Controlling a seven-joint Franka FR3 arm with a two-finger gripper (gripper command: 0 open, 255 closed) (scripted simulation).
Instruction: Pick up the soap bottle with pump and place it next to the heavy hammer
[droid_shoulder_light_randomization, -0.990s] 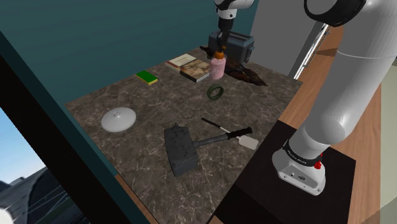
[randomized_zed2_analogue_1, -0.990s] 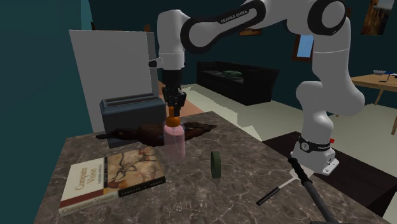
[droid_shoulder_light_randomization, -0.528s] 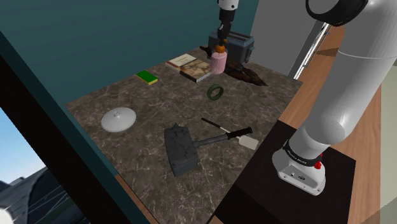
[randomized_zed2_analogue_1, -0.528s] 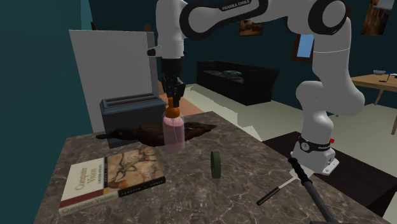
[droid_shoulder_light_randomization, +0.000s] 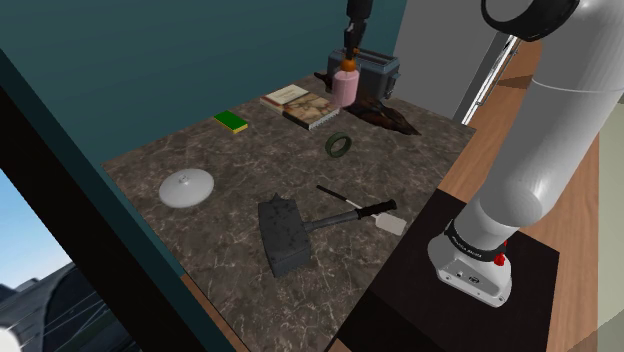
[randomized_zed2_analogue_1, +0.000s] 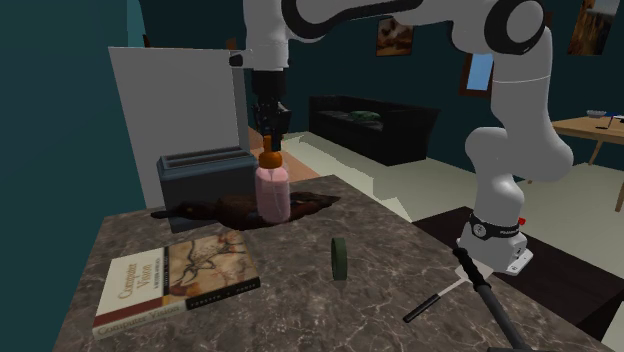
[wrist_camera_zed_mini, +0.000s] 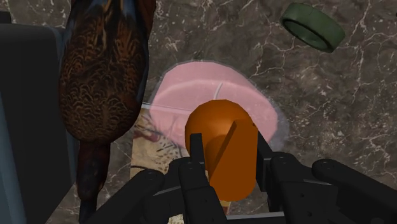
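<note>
The gripper (wrist_camera_zed_mini: 228, 147) is clamped on the soap bottle (wrist_camera_zed_mini: 191, 95) by its orange pump (wrist_camera_zed_mini: 219, 127). It's a narrow, smooth hold. The pink body looks light and rigid but could swing or slip.

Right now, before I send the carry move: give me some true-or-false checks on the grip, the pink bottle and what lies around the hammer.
1. The all-black gripper is shut on the orange pump of the pink soap bottle. True.
2. The bottle stands beside the dark grey hammer. False: the gripper holds it by the dark toaster, far from the hammer.
3. In the shoulder view, the green ring sits roughly between bottle and hammer. True.
4. The hammer's head rests on the white dome. False: they lie apart.
</note>
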